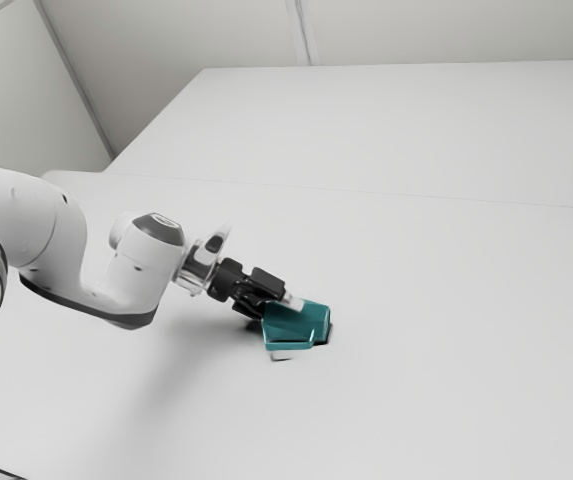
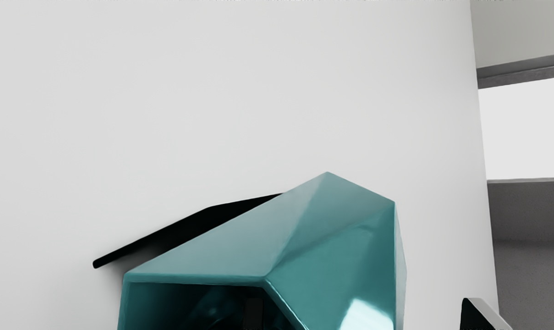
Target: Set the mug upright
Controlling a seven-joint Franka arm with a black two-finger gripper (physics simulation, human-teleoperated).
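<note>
One teal mug (image 1: pixel 296 323) lies tipped over on the pale table (image 1: pixel 446 330), well in from its far edge and from the rounded corner at the exterior view's upper left, its mouth turned toward the gripper (image 2: pixel 368 319). The gripper is open and gripping nothing: in the wrist view one finger reaches into the mouth while the other stands outside, with a gap between it and the mug's outer wall. The likeliest trouble is a poor pinch. Should the jaws close here, the outer finger has more room to cross, so the inner one could drag the wall sideways and swivel the mug before both sides bear. The wall is faceted and slopes, and its glossy sheen suggests a slick surface; flat pads meeting a slanting face may touch only along a ridge, letting the mug twist or slip during a lift. A turn made too low could press the base or rim into the table and lever the mug loose; letting go while it leans could drop it back onto its side. Pushing deeper risks the inner finger striking the bottom and shoving the mug along. A black shape (image 2: pixel 185 231) shows beside it, whether shadow or part of the mug is unclear. No brand, label or writing is legible.
</note>
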